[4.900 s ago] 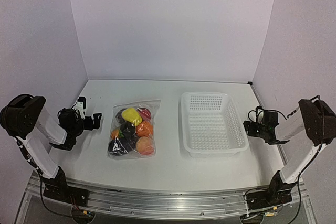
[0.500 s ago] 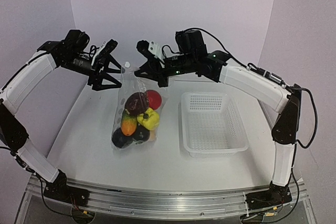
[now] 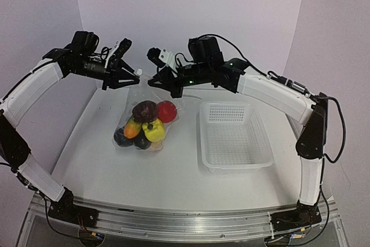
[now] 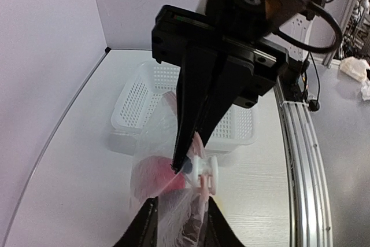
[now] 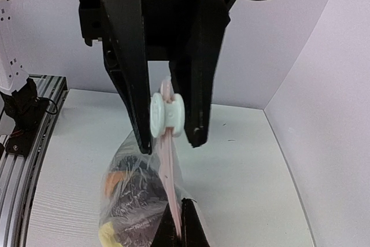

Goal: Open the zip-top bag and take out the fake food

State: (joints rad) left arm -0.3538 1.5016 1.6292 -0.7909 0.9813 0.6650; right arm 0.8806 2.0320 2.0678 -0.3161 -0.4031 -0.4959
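Observation:
The zip-top bag (image 3: pixel 140 99) hangs above the table, clear and crinkly, with the fake food (image 3: pixel 144 126) bunched in its bottom: purple, red, yellow and orange pieces. My right gripper (image 3: pixel 151 80) is shut on the pink zip strip (image 5: pixel 169 166), its fingers (image 5: pixel 188 224) pinching it from the right. My left gripper (image 3: pixel 136 73) faces it, its fingers (image 5: pixel 132 108) closing on either side of the white zip slider (image 5: pixel 166 115). In the left wrist view the slider (image 4: pixel 206 173) sits by the right arm's fingertips (image 4: pixel 180 163), with a red piece (image 4: pixel 151 174) behind the plastic.
A white mesh basket (image 3: pixel 236 168) stands on the table to the right of the hanging bag. The backdrop walls close in behind and at both sides. Both arms reach high over the table's back half.
The bag once lay on the table with both arms at the sides. In the last half second my left jaws have narrowed onto the slider and the bag has swung slightly left.

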